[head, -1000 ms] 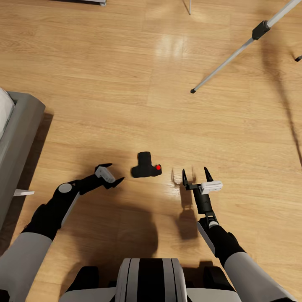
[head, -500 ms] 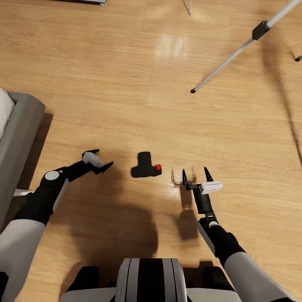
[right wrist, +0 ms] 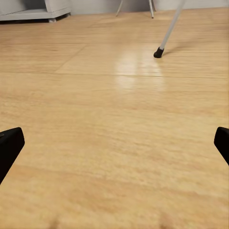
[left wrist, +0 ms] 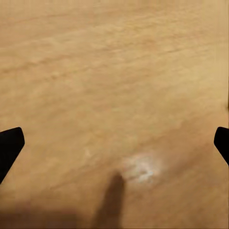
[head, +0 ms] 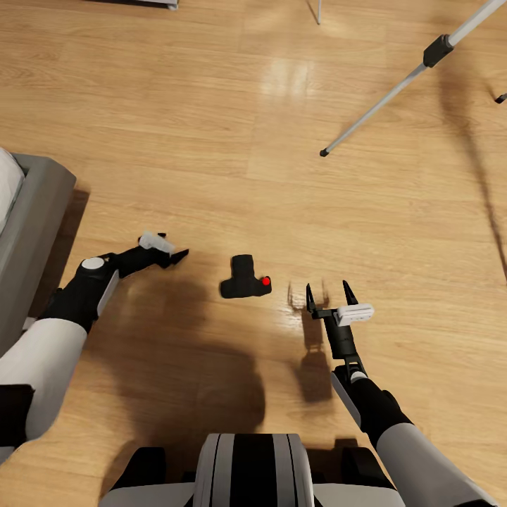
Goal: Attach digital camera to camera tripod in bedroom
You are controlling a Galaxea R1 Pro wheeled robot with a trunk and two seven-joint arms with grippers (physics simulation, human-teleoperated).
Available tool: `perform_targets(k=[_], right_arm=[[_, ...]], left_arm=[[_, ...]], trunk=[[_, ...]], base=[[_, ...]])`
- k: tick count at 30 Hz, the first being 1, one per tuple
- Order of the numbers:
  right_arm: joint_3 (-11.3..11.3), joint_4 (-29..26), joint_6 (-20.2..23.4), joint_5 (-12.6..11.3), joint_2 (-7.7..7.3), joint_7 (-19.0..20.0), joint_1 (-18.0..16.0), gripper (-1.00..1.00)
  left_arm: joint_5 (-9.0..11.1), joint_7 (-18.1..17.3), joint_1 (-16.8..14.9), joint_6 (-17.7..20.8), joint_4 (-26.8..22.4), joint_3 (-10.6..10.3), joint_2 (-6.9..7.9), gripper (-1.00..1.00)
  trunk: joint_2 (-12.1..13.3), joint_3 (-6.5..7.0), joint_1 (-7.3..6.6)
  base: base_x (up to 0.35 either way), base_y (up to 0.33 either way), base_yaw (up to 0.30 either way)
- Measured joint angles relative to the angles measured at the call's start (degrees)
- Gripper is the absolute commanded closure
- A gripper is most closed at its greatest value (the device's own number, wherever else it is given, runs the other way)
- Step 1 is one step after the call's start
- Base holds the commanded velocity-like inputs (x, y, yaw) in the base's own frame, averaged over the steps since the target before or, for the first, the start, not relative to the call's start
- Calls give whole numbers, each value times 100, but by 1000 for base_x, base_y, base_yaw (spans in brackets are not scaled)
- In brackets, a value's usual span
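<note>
While the right gripper [head: 328,287] hangs low over the wooden floor [head: 176,141] with its two black fingers [head: 310,298] spread apart and nothing between them, the digital camera [head: 244,279] lies on the planks just to its left, not touched. Its red button [head: 265,282] faces the right gripper. On the other side of the camera, well apart from it, the left gripper [head: 171,254] points towards it; its fingers [left wrist: 9,145] seem to stand wide apart in the left wrist view, with bare floor between them. Farther out, one silver leg of the camera tripod [head: 394,91] slants down to a black foot [right wrist: 158,52] on the floor, far beyond the right gripper. A grey bed frame [head: 35,211] stands beside the left arm.
</note>
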Motion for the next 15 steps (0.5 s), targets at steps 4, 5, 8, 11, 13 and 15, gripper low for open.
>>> perform_targets(k=[4,5,8,11,13,15], right_arm=[[0,0,0,0,0,0,0,-100],[0,0,0,0,0,0,0,-100],[0,0,0,0,0,1,0,-100],[0,0,0,0,0,1,0,-100],[0,0,0,0,0,0,0,-100],[0,0,0,0,0,0,0,-100]], left_arm=[[-2,0,-338,-2,369,1,-135,-100],[-3,-1,-377,-10,405,1,-166,-100],[-4,-24,-463,-39,453,-11,-310,-100],[-6,-86,-492,-53,424,-65,-423,-100],[-7,-156,-495,-61,409,-161,-491,-100],[-8,-245,-491,-66,399,-320,-540,-100]], trunk=[[0,0,0],[0,0,0],[0,0,0],[0,0,0],[0,0,0],[0,0,0]], base=[[0,0,0],[0,0,0],[0,0,0],[0,0,0],[0,0,0],[0,0,0]])
